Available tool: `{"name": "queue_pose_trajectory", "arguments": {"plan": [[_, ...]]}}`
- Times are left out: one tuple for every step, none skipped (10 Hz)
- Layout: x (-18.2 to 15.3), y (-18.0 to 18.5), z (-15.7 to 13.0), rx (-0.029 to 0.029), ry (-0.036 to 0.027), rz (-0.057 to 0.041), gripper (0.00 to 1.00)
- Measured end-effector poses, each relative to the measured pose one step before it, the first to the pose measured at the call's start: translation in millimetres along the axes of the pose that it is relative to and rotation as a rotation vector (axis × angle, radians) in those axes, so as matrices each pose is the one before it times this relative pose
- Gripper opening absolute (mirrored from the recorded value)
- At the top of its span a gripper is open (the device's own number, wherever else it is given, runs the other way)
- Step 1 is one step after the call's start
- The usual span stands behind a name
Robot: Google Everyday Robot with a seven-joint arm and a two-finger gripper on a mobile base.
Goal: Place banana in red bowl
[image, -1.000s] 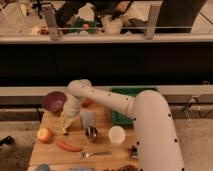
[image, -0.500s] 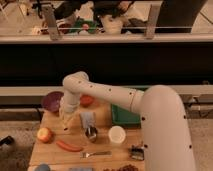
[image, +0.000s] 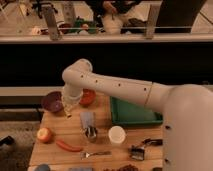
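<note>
My gripper [image: 68,109] hangs from the white arm over the back left of the wooden table, between the purple bowl [image: 52,101] and the red bowl [image: 88,97]. It is shut on the pale yellow banana [image: 66,113], whose end sticks out below the fingers, well above the tabletop. The wrist hides most of the banana. The red bowl sits right of the gripper, partly behind the wrist, with its glossy inside showing.
A green tray [image: 133,113] lies at the back right. A grey cup [image: 88,123], a white cup [image: 116,135], an apple [image: 44,134], a carrot-like stick [image: 68,146], a fork [image: 98,154] and a small black item [image: 138,152] lie on the table's front half.
The arm has swung back and up, carrying the banana from the table's left middle toward the gap between the two bowls.
</note>
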Motion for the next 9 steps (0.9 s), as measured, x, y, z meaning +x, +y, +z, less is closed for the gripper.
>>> {"name": "queue_pose_trajectory", "arguments": {"plan": [[12.95,-4.21,-11.41,0.02794,0.03763,-0.01191,0.0],[8.85,-3.58,-7.2,0.01499,0.02443,-0.00707,0.0],[12.44,-6.29,-8.26,0.01493,0.03082,-0.00811,0.0],[15.94,-9.57,-6.76,0.00962,0.03102,-0.00837,0.0],[7.89,-4.26,-0.93,0.00364,0.01058,-0.00176,0.0],[12.82,-8.11,-1.56,0.00517,0.01277,-0.00189,0.0],[9.19,-6.12,3.63,0.00399,0.00949,-0.00335,0.0],[4.27,-3.55,3.68,0.00322,0.00204,0.00012,0.0],[2.27,-3.22,6.08,0.01049,-0.00457,0.00278,0.0]]}}
